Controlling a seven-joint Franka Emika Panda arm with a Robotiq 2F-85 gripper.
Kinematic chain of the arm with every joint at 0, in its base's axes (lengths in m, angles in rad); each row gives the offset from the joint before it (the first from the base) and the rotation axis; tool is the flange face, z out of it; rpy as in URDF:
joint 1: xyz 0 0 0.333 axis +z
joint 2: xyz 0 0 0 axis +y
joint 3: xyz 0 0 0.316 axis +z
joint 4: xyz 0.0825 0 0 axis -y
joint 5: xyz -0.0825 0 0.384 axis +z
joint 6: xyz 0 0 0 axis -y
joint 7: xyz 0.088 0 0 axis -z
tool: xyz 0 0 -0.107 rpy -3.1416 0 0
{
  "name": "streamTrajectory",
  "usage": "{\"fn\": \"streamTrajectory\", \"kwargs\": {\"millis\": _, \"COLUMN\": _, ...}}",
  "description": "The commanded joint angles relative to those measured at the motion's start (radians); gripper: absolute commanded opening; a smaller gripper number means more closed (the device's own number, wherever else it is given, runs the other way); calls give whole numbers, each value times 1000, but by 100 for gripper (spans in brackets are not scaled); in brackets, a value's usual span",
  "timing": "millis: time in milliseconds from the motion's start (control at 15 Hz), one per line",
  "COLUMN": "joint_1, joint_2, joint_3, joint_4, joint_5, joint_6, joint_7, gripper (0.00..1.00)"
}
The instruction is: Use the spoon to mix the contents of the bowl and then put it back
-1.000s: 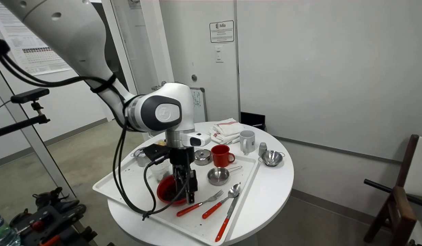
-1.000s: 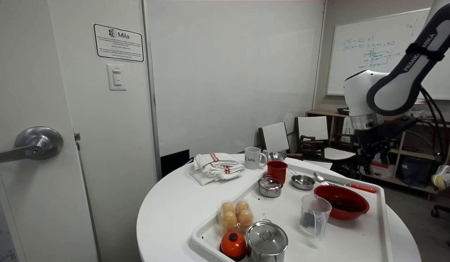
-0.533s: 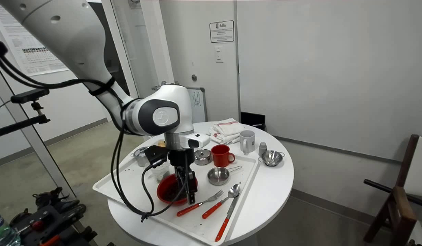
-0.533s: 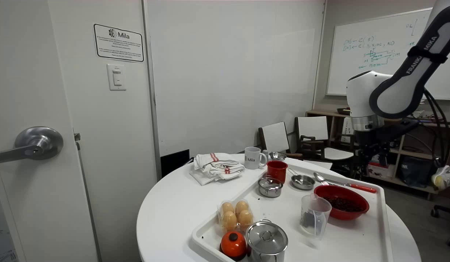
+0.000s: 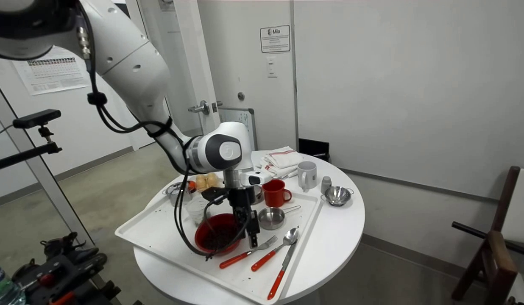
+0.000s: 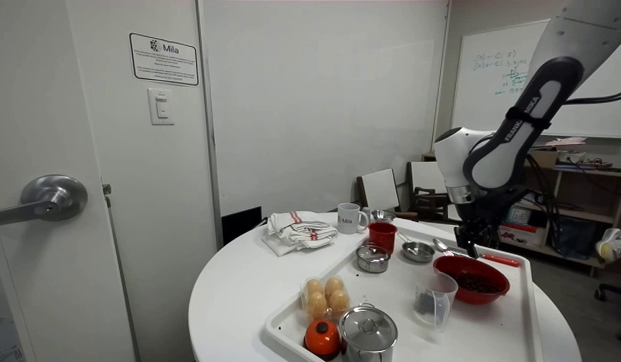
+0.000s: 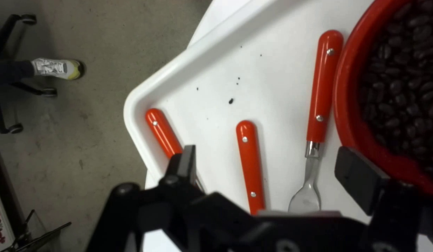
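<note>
Claw shifted nearer spoon, jaws spread wide.

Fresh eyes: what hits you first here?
The red bowl of dark beans, at the wrist view's right edge. Then the white arm, slanting down from the upper left in an exterior view. Next the black fingers, spread open in the wrist view, the red-handled spoon partly showing between them.

The spoon lies between fork and knife on the tray (bowl beside the fork).
</note>
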State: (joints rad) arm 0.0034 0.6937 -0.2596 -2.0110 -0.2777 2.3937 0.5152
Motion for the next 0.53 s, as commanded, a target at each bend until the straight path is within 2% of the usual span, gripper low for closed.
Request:
{"fn": "streamTrajectory", "kwargs": {"millis": 0, "joint_1": 12, "joint_2": 128, "joint_3": -23, "joint_4": 166, "joint_5": 18, "joint_6": -105, "joint_7": -24, "gripper": 100}}
{"fn": "streamTrajectory", "kwargs": {"millis": 267, "joint_1": -33, "joint_2": 100, "joint_3": -11, "joint_4": 152, "joint_5": 30, "joint_6": -132, "joint_7": -111, "gripper": 100}}
{"fn": "streamTrajectory", "kwargs": {"millis": 400, "joint_1": -51, "joint_2": 71, "joint_3": -8, "joint_4": 110, "joint_5": 18, "joint_6": -86, "joint_7": -161, "gripper": 100}}
{"fn": "streamTrajectory", "kwargs": {"millis": 467, "joint_1": -64, "joint_2": 62, "joint_3": 0, "joint_4": 84, "joint_5": -5, "joint_6": -49, "joint_7": -226, "gripper": 100}}
